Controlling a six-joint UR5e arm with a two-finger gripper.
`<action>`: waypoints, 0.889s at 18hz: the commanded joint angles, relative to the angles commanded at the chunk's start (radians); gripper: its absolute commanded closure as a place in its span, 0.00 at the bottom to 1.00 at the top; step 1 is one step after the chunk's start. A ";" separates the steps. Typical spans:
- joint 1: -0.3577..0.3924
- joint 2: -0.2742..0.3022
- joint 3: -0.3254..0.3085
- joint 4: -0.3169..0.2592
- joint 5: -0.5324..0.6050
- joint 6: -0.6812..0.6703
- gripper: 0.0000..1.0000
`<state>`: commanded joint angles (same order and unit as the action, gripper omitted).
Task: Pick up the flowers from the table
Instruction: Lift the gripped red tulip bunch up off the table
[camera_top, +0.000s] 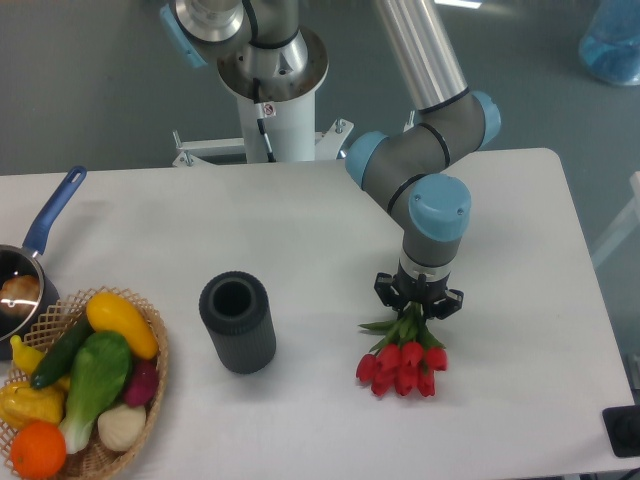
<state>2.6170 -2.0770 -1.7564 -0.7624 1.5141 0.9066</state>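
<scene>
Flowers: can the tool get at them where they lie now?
Probably yes. The tool is already down over the stem end of the flowers and looks closed around it; nothing stands between them, and the dark cylinder sits well aside.
</scene>
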 joint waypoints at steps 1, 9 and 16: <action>0.002 0.002 0.000 0.000 0.000 0.000 0.71; 0.000 0.021 0.040 -0.006 -0.002 0.005 0.70; -0.003 0.135 0.104 -0.023 -0.009 0.011 0.70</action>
<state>2.6139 -1.9421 -1.6522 -0.7854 1.5048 0.9173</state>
